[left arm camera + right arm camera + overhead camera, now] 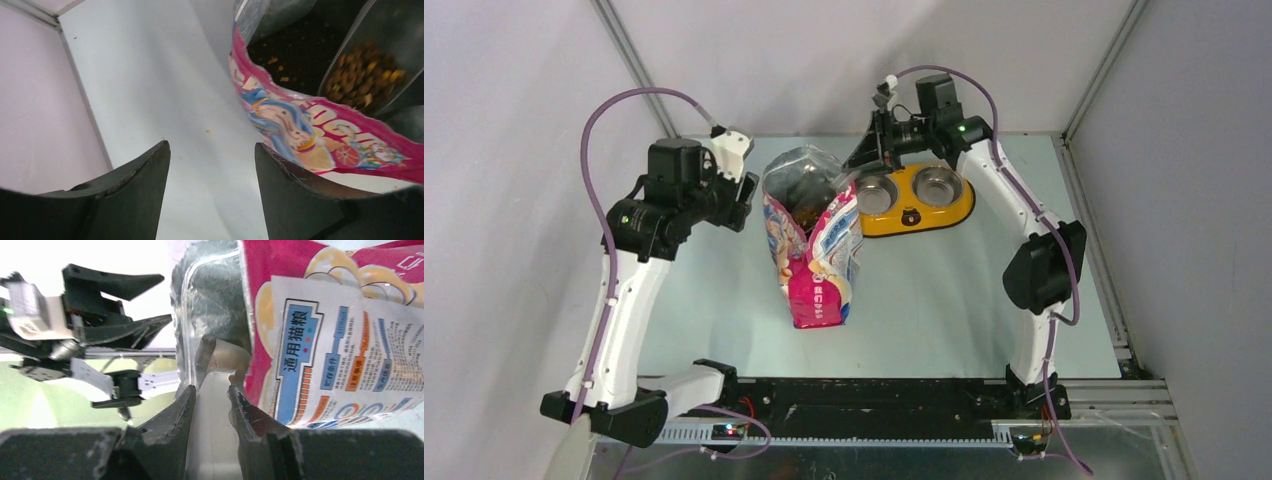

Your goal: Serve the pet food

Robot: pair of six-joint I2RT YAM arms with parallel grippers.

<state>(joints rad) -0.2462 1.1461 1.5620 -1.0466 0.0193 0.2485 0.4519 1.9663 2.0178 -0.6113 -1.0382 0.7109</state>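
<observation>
Your right gripper (212, 390) is clenched on what looks like the clear scoop (392, 30) handle (blurry). The scoop is inside the open bag (816, 245), loaded with pet food (360, 77). Left gripper (210, 147) has its jaws spread, just left of the bag wall. The yellow double bowl (914, 215) sits right of the bag, on the far side.
</observation>
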